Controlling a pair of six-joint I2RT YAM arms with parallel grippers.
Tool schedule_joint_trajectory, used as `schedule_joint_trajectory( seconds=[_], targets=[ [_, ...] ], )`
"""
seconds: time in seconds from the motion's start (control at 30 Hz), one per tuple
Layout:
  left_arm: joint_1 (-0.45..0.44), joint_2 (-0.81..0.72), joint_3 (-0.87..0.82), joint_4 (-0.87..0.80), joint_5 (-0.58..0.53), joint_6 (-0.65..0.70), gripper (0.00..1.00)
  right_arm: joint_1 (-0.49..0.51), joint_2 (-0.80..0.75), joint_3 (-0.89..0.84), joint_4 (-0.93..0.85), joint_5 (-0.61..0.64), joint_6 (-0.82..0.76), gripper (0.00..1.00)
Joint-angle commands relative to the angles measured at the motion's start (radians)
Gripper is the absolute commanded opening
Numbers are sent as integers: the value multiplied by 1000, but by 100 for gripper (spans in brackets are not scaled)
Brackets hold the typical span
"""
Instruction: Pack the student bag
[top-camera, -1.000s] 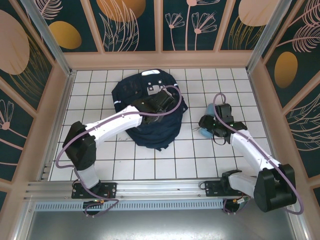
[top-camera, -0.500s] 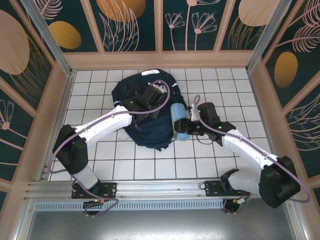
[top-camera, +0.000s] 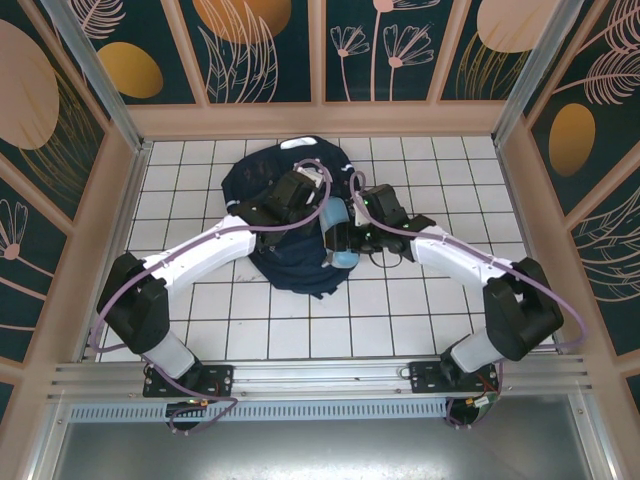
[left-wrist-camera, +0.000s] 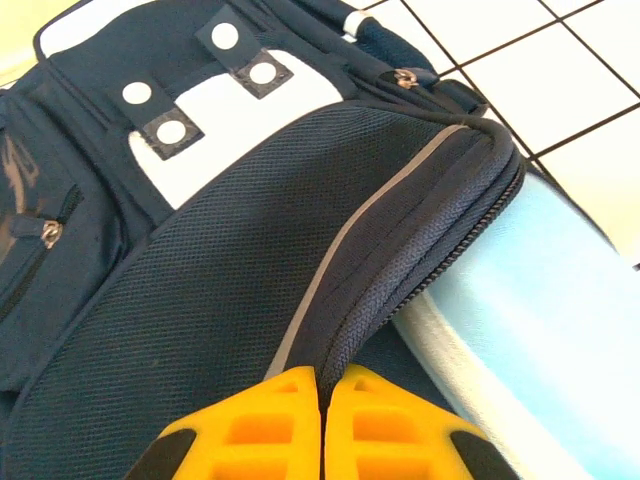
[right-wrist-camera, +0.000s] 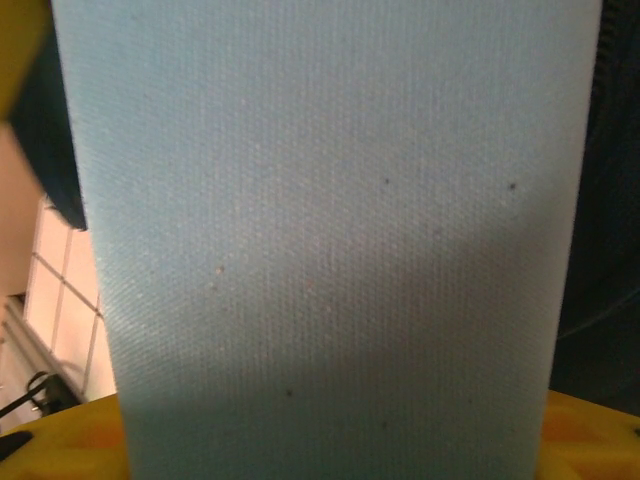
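Observation:
The student bag (top-camera: 262, 182), dark navy with white patches, lies at the back middle of the tiled table. My left gripper (top-camera: 314, 212) is shut on the bag's zipper edge (left-wrist-camera: 425, 262), and its yellow fingertips (left-wrist-camera: 280, 420) pinch the fabric rim. My right gripper (top-camera: 350, 236) is shut on a light blue fabric pouch (top-camera: 340, 238), which lies against the bag's right side. In the left wrist view the pouch (left-wrist-camera: 545, 300) sits right under the lifted rim of the bag (left-wrist-camera: 180, 280). In the right wrist view the pouch (right-wrist-camera: 330, 220) covers the jaws, with yellow fingers (right-wrist-camera: 590, 432) at the bottom corners.
White tiles (top-camera: 420, 300) stretch to the front and right of the bag. Peach walls (top-camera: 320, 120) close the table at the back and sides. A metal rail (top-camera: 320, 375) runs along the near edge by the arm bases.
My right arm has carried the blue pouch leftward from the right side of the table to the bag. My left gripper has closed on the bag's zipper edge.

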Motion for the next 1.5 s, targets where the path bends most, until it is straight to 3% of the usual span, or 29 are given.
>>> schedule_joint_trajectory(
  seconds=[0.0,0.43,0.57,0.73,0.83,0.97,1.27,1.47],
  targets=[
    [3,-47,2,152,-6,-21,4,12,36,24,-66,85,10,60],
    [3,-67,-65,231,228,25,5,12,251,278,-168,245,92,62],
    [3,-68,-77,221,206,11,12,12,259,270,-97,246,135,66],
    [8,-79,-84,212,190,-54,31,12,253,251,-71,253,143,76],
    [19,-101,-100,215,181,-84,41,9,209,198,-27,208,128,81],
    [28,-126,-108,223,220,-122,48,-7,162,128,28,110,97,80],
    [43,-88,-78,220,225,-187,54,-49,80,8,156,-52,100,86],
    [42,-67,-59,206,216,-208,61,-48,46,-37,185,-72,106,93]
  ],
)
